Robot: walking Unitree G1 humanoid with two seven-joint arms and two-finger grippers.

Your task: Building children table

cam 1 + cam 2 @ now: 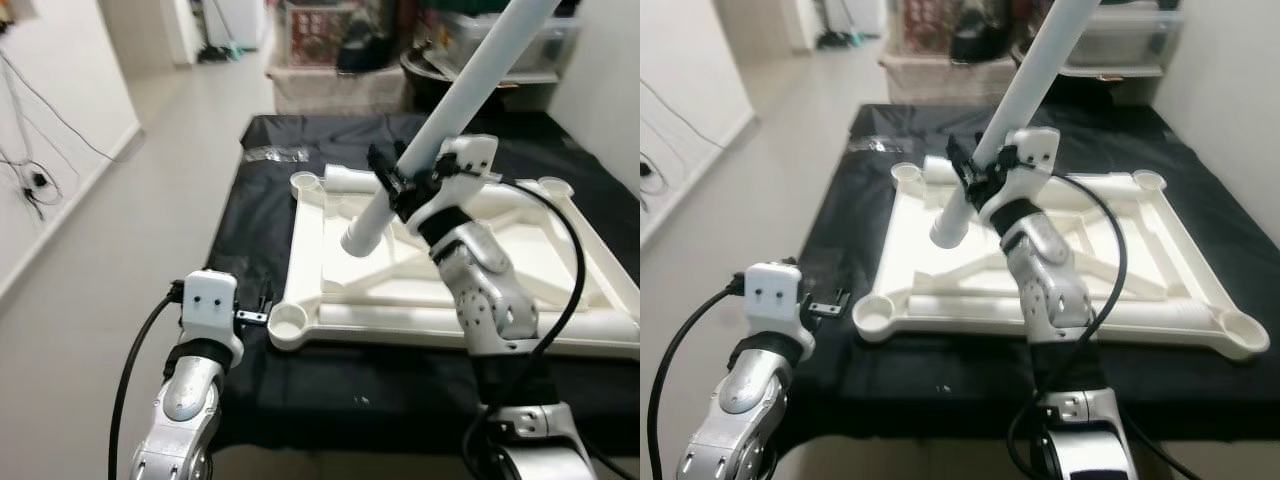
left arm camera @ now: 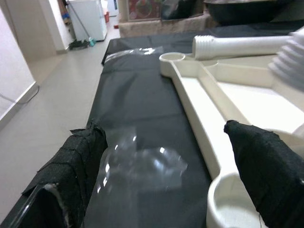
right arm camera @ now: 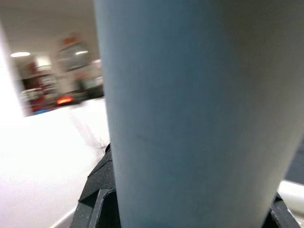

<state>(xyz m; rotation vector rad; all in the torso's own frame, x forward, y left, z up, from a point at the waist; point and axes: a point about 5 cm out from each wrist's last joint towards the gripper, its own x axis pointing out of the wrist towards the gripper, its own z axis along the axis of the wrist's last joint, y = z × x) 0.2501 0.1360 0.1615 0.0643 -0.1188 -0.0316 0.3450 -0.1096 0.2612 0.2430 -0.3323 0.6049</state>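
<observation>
A white plastic tabletop (image 1: 600, 300) lies upside down on a black cloth, with round leg sockets at its corners. My right gripper (image 1: 400, 180) is shut on a long white table leg (image 1: 470, 80), held tilted above the tabletop, its lower end (image 1: 358, 238) hanging over the left half. A second white leg (image 2: 237, 46) with a threaded end lies along the tabletop's far edge. My left gripper (image 1: 262, 303) is open, low at the cloth's near left, just beside the near left corner socket (image 1: 287, 322).
The black cloth (image 1: 250, 230) covers a low table. A clear plastic wrapper (image 2: 137, 166) lies on it between my left fingers, another scrap (image 1: 275, 153) at the far left. Storage boxes (image 1: 335, 60) stand behind. Bare floor (image 1: 130, 230) runs along the left.
</observation>
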